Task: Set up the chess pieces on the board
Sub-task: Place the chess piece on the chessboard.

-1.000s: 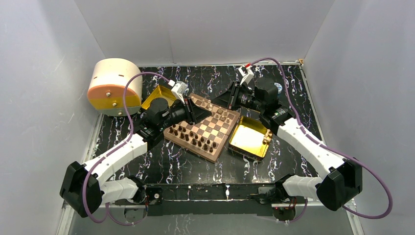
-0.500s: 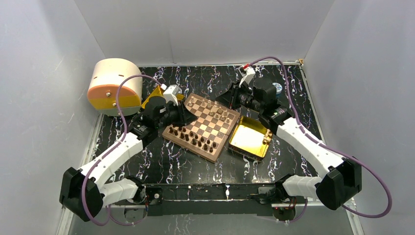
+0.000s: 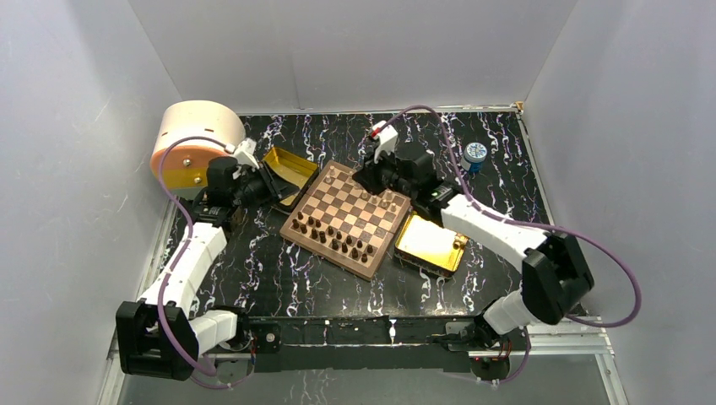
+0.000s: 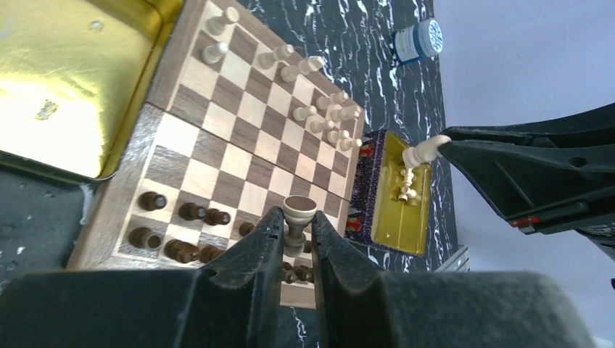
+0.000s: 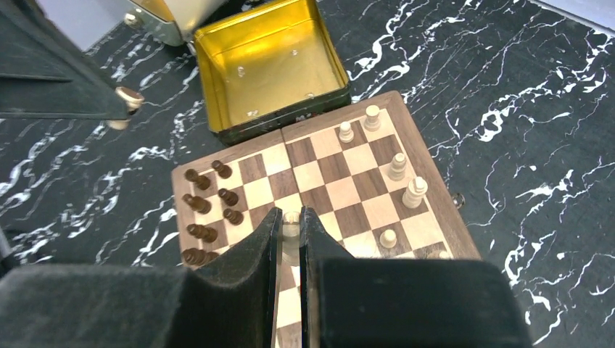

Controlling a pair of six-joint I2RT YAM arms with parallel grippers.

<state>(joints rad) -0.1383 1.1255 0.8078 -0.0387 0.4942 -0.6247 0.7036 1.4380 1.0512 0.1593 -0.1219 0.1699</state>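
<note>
The board (image 3: 346, 221) lies at an angle mid-table. Several dark pieces (image 4: 192, 212) stand crowded on its side toward my left arm. Several light pieces (image 4: 313, 110) stand on the opposite side. My left gripper (image 4: 294, 217) hangs near the left gold tray (image 3: 291, 171), shut on a tan-looking chess piece (image 4: 299, 212) whose round base faces the camera. Above the board's far edge, my right gripper (image 5: 290, 216) is shut on a light piece (image 5: 290, 226). From above, the left gripper (image 3: 268, 187) and right gripper (image 3: 365, 180) flank the board's far corner.
A second gold tray (image 3: 431, 245) at the board's right holds a few light pieces (image 4: 406, 187). A cream and orange cylinder (image 3: 194, 143) stands at the back left. A small blue-capped jar (image 3: 475, 153) sits at the back right. Grey walls enclose the black marbled table.
My left arm has swung back to the left, off the board and toward the left tray. My right arm has come down lower near the board's far edge.
</note>
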